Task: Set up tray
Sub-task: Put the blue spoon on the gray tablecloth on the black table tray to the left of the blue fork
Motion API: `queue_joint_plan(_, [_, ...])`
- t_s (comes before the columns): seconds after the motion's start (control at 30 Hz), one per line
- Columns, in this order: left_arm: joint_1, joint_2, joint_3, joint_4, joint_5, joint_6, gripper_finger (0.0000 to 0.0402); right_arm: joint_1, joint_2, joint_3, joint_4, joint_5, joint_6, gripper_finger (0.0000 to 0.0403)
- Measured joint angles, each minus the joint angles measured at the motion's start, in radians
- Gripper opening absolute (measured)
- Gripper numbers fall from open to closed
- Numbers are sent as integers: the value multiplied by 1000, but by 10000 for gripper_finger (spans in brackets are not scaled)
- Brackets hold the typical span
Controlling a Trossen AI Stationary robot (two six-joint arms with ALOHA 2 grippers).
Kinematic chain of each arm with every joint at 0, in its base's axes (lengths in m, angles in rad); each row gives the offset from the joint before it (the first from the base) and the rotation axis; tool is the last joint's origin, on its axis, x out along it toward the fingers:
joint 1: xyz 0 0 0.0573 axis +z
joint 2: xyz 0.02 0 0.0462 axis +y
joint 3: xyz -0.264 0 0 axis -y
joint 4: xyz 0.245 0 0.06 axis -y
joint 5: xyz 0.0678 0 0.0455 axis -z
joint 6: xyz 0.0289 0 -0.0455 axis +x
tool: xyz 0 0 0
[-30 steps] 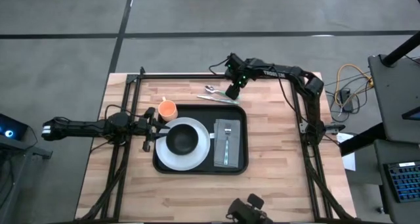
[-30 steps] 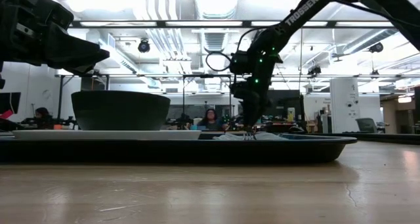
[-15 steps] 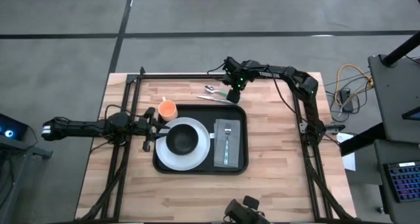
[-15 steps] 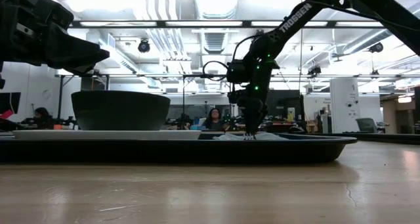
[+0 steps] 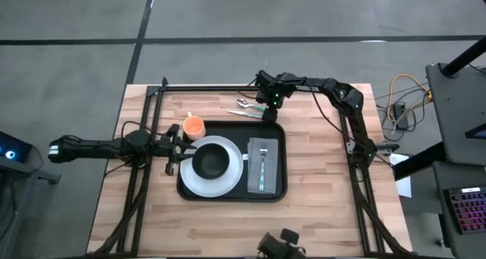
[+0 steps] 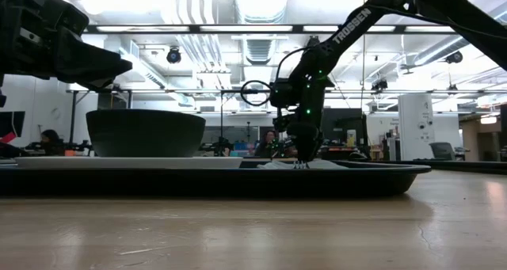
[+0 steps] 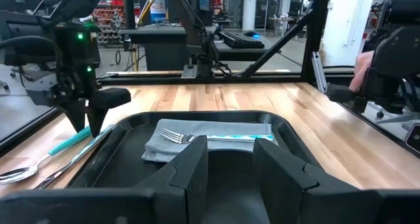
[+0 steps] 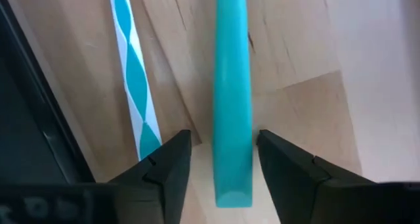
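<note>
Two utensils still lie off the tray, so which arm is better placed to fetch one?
The right. Its open gripper sits over the teal handle behind the tray; the left gripper waits by the plate.

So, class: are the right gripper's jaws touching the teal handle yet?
Apart. In the right wrist view the teal handle lies between the open jaws of the right gripper, with bare wood showing on both sides.

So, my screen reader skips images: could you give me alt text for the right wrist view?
The right end effector is open, its fingers either side of a teal utensil handle lying on the wooden table. A blue-and-white striped handle lies beside it.
</note>
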Motion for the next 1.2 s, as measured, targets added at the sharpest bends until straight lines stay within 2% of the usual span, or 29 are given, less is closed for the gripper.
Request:
queue_joint_plan(0.33, [0,0,0,0,0,0,105,0,1,13,-9,-7,8,58])
queue_joint_plan(0.7, [0,0,0,0,0,0,105,-1,4,63,-38,4,121,58])
queue_joint_plan(0.93, [0,0,0,0,0,0,105,11,-10,178,-166,4,260,58])
queue_joint_plan(1.2, [0,0,0,0,0,0,105,76,-11,277,-236,8,458,58])
